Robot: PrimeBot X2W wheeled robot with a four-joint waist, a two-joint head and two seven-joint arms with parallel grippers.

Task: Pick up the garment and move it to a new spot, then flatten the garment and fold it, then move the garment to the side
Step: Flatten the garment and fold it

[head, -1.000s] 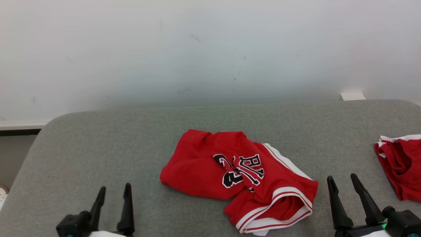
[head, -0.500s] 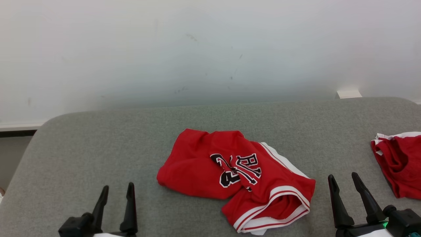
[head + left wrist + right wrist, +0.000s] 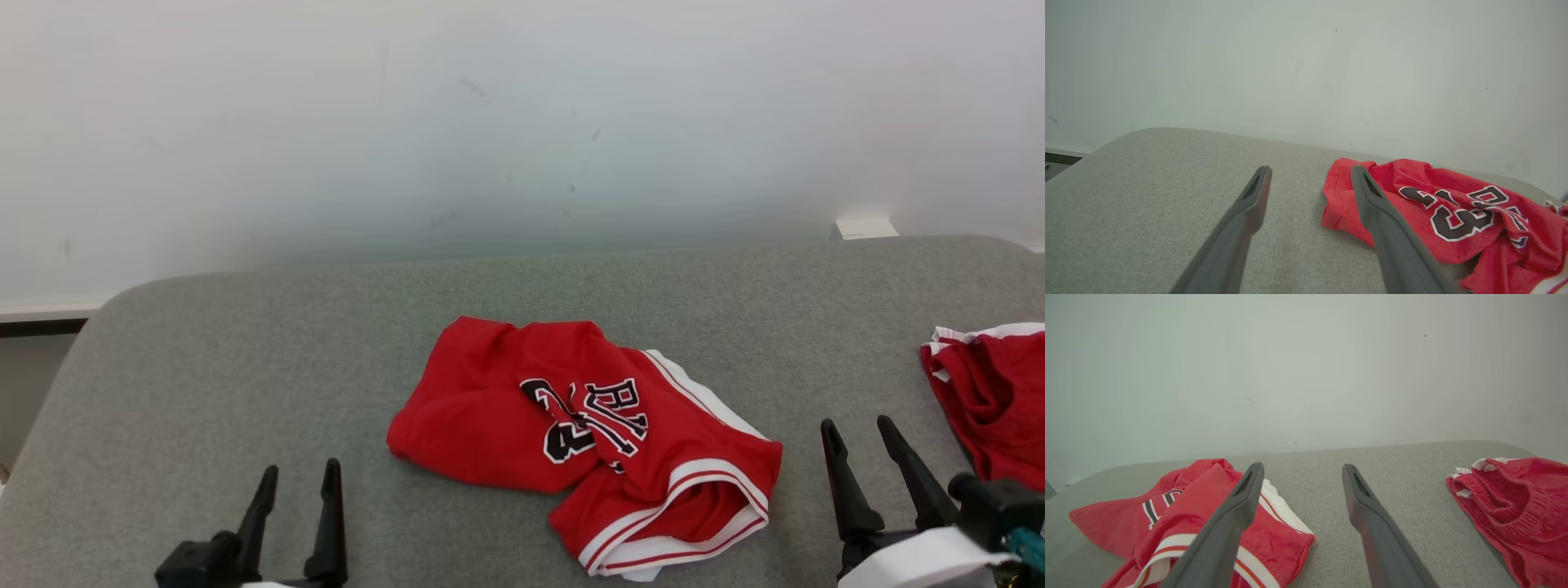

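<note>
One worktop [image 3: 204, 351]: grey, padded, carries everything.
Garment [image 3: 506, 416]: crumpled red jersey at centre; probably light, limp, saggy; best pinched at the white-banded hem [image 3: 694, 472], 5 o'clock.
Second garment [image 3: 992, 400]: 3 o'clock; the right wrist view shows its elastic waistband [image 3: 1490, 486], which the head view cuts off.
Left pincer [image 3: 300, 467]: 7 o'clock, spread wide, empty.
Right pincer [image 3: 856, 421]: 4 o'clock, spread wide, empty.

A grey, fabric-covered padded surface [image 3: 204, 359] with rounded far corners carries two things. Near its middle lies a crumpled red basketball garment [image 3: 482, 416] with white-striped trim and black lettering facing up. A second bunched red garment [image 3: 992, 400], white-trimmed, lies well apart at the right edge.
</note>
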